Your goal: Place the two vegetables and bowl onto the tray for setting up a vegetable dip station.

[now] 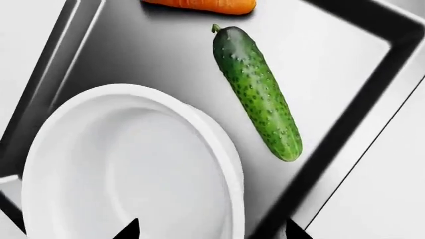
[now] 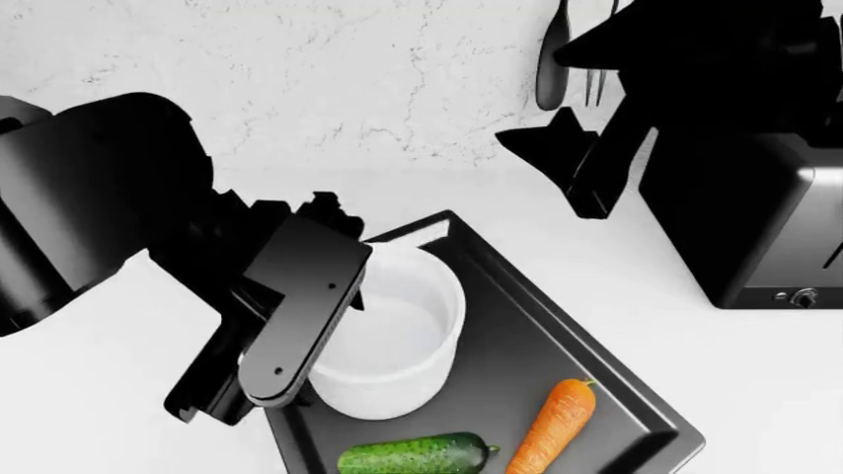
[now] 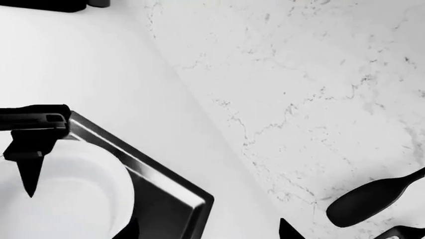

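**Bowl, cucumber and carrot all on the tray**

In the head view the tray (image 2: pixel 599 370) lies diagonally across the lower middle of the frame on the white tabletop (image 2: pixel 79 405). The bowl (image 2: pixel 402 341) stands on its upper-left part. The cucumber (image 2: pixel 415 455) lies at the bottom edge of the frame, just below the bowl, and the carrot (image 2: pixel 556 427) lies to its right, tilted, tip pointing down-left.

The left jaws (image 1: pixel 211 230) show in the left wrist view only as two dark tips at the bottom edge, spread apart and released. The bowl's near rim sits between them, with nothing gripped. The cucumber runs from upper centre to right of centre, beside the bowl but apart from it. The carrot is cut off at the top edge.

The right jaws (image 3: pixel 209 230) show as two separated tips at the bottom of the right wrist view, open and empty, on either side of the tray's corner. A toaster (image 2: pixel 771 222) stands at the right of the head view, with dark utensils (image 2: pixel 554 59) hanging at the top.
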Robot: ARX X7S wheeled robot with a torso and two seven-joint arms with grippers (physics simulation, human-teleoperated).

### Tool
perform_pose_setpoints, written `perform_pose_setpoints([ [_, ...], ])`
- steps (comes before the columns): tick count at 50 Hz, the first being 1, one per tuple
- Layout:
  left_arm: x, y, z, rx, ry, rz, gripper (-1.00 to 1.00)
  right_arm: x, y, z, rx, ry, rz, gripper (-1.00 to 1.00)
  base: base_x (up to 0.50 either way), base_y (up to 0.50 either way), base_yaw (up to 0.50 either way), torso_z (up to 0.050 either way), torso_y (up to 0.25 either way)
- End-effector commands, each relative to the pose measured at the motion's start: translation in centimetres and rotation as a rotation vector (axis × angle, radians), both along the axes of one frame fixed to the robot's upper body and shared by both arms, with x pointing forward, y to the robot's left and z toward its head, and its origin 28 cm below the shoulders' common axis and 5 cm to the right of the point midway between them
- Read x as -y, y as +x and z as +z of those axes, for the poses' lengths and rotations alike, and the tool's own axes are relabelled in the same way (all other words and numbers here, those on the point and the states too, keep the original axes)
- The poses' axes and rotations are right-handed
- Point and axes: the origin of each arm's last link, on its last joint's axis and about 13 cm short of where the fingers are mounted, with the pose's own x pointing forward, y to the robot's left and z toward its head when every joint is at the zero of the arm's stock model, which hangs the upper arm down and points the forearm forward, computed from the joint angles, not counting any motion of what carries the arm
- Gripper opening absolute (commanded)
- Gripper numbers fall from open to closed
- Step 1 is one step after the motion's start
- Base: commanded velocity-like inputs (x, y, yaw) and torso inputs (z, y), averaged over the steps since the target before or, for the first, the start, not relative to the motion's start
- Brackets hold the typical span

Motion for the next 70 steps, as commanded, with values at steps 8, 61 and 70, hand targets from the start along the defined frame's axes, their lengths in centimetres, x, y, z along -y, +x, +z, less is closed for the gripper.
perform_pose_setpoints([
  [8,-2.0,-0.3,3.4,0.176,-0.160,0.142,1.00,-0.2,-0.1,0.3,0.011,0.007,0.015,1.00,0.00,0.00,0.00,0.000,0.000],
  [61,-4.5,-9.0,1.3,1.066,-0.779,0.616,1.00,-5.6,-4.4,-3.8,0.343,0.201,-0.046,1.00,0.00,0.00,0.00,0.000,0.000],
  [70,-4.4,-9.0,1.0,1.056,-0.798,0.619,1.00,-5.7,-4.2,-3.8,0.348,0.209,-0.036,1.00,0.00,0.00,0.00,0.000,0.000],
])
